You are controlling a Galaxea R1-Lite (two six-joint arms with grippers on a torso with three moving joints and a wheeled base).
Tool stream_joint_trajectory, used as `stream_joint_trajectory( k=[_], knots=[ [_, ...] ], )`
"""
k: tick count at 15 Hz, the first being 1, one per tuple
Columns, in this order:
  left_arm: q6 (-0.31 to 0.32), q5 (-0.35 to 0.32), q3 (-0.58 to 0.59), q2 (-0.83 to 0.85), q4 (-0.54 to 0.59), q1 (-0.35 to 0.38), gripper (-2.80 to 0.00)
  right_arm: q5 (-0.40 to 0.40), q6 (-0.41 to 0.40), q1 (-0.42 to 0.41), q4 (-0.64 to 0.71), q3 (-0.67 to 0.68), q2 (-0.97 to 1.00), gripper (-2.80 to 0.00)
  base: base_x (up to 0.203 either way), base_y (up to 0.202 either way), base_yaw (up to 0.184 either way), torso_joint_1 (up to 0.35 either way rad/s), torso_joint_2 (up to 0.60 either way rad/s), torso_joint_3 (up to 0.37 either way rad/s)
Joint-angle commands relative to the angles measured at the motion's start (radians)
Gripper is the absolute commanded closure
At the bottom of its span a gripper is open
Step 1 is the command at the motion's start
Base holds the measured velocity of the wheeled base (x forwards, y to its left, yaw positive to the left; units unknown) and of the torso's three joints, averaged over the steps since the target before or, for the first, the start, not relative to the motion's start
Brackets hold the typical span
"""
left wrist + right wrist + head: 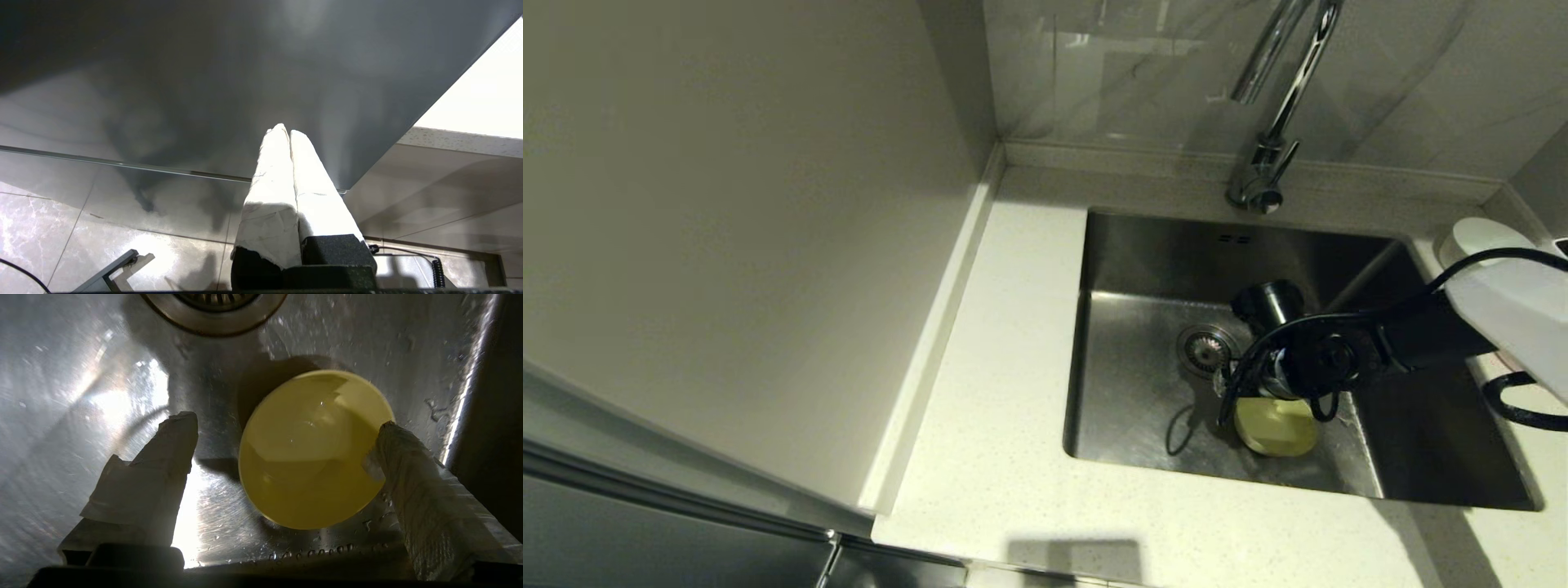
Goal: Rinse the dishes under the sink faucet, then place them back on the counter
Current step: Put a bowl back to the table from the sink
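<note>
One of the dishes, a pale yellow bowl (1276,426) (310,457), lies upright on the wet floor of the sink (1143,392), near its front wall. My right gripper (284,421) hangs just above it, open wide. One fingertip (388,430) stands at the bowl's rim, and I cannot tell whether it touches. The other fingertip (179,424) is well clear of the bowl. The right arm (1339,355) reaches into the basin from the right. The chrome faucet (1278,106) stands behind the sink, with no water running from it. My left gripper (286,130) is shut on nothing.
The round drain strainer (1205,349) (212,310) lies just beyond the bowl. Off-white counter (1013,367) runs along the sink's left and front. A white rounded thing (1474,237) sits at the sink's far right corner, partly behind my arm. The left gripper faces a grey cabinet front (204,81).
</note>
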Motion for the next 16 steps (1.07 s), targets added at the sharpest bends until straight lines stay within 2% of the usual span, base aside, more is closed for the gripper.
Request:
stream_joint_trajectory(
  k=[1,5,11,16],
  knots=[
    [-0.001,0.001,0.000,-0.002,0.000,0.000,0.00,-0.002,0.002,0.001,0.000,0.001,0.039,-2.80,0.000,0.000,0.000,0.000,0.00,0.000],
    [-0.001,0.001,0.000,-0.002,0.000,0.000,0.00,-0.004,0.008,0.000,-0.005,-0.017,0.105,-2.80,0.000,0.000,0.000,0.000,0.00,0.000],
    [-0.001,0.001,0.000,-0.002,0.000,0.000,0.00,-0.006,0.001,-0.028,-0.003,-0.143,0.186,-2.80,0.000,0.000,0.000,0.000,0.00,0.000],
    [-0.001,0.001,0.000,-0.002,0.000,0.000,0.00,-0.029,-0.018,-0.059,-0.003,-0.180,0.236,-2.80,0.000,0.000,0.000,0.000,0.00,0.000]
  ],
)
